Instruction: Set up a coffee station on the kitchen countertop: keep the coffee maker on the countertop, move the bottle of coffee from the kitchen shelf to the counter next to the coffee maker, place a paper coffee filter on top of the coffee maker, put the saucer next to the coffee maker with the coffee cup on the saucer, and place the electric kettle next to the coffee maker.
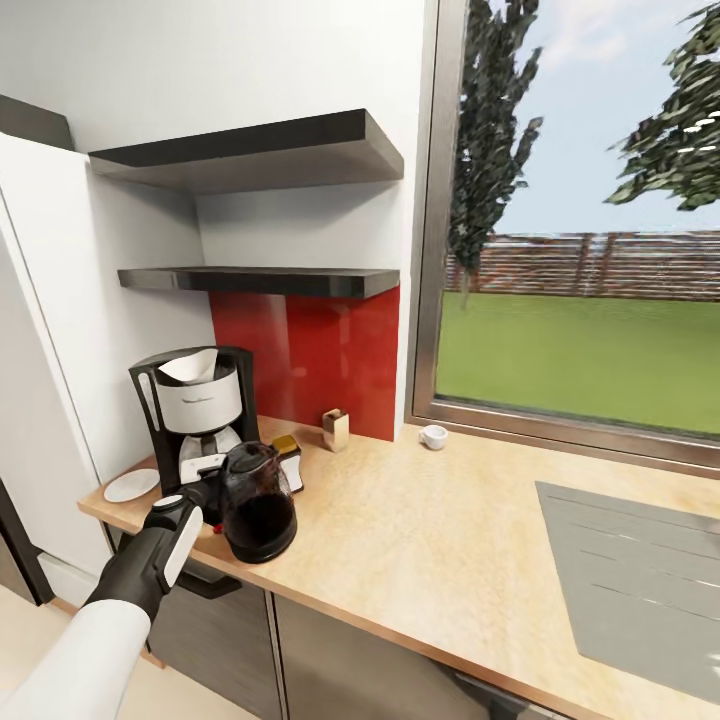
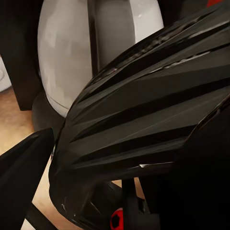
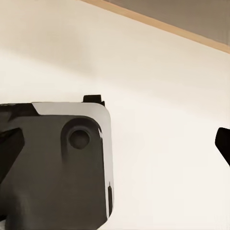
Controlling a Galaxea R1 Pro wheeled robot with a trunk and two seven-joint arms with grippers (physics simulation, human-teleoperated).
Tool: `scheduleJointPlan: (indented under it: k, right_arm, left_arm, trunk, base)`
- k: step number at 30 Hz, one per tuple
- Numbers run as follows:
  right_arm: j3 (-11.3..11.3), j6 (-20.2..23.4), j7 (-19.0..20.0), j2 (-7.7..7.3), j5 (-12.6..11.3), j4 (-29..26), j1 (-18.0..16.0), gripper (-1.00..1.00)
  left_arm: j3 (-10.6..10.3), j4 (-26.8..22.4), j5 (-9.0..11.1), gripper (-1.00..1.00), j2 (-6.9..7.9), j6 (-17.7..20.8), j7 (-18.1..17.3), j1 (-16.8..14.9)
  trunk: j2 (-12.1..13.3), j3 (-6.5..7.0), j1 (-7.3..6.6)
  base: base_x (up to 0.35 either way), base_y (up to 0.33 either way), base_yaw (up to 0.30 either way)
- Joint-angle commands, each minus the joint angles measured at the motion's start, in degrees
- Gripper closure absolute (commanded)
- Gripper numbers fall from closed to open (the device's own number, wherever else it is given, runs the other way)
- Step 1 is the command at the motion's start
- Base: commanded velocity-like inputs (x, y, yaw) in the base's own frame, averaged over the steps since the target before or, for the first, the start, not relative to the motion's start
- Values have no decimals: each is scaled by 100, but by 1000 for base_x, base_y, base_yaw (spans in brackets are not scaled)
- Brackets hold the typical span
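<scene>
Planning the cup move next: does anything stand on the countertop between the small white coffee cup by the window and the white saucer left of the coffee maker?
Yes. Between the small white coffee cup and the flat white saucer stand the tan box, amber-topped jar, dark glass kettle and black-and-white coffee maker.

Dark glass electric kettle point(image 1: 258, 505) upright on countertop point(image 1: 420, 540), just before coffee maker point(image 1: 197, 420), filter point(image 1: 190, 367) atop
</scene>
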Motion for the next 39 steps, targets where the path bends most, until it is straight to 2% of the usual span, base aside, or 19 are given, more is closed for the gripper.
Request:
scheduleJointPlan:
  k: [1, 17, 18, 39]
  right_arm:
    - [45, -20, 23, -1, -60, 7, -1, -100]
    - [44, -20, 23, -1, -60, 6, 2, -100]
    - [44, -20, 23, -1, -60, 6, 2, -100]
    - [44, -20, 23, -1, -60, 6, 2, -100]
  left_arm:
    - [-6, 220, 60, 100, 1, 23, 60, 3]
    - [-21, 269, 64, 100, -5, 16, 35, 3]
    - [-23, 291, 62, -100, -5, 13, 39, 3]
    - [-15, 312, 63, -100, 3, 6, 53, 3]
  trunk:
    - [0, -3, 3]
    - [0, -3, 3]
    - [0, -3, 3]
    - [0, -3, 3]
  base:
    - [26, 0, 0]
    - [29, 0, 0]
    - [0, 0, 0]
    - [-16, 0, 0]
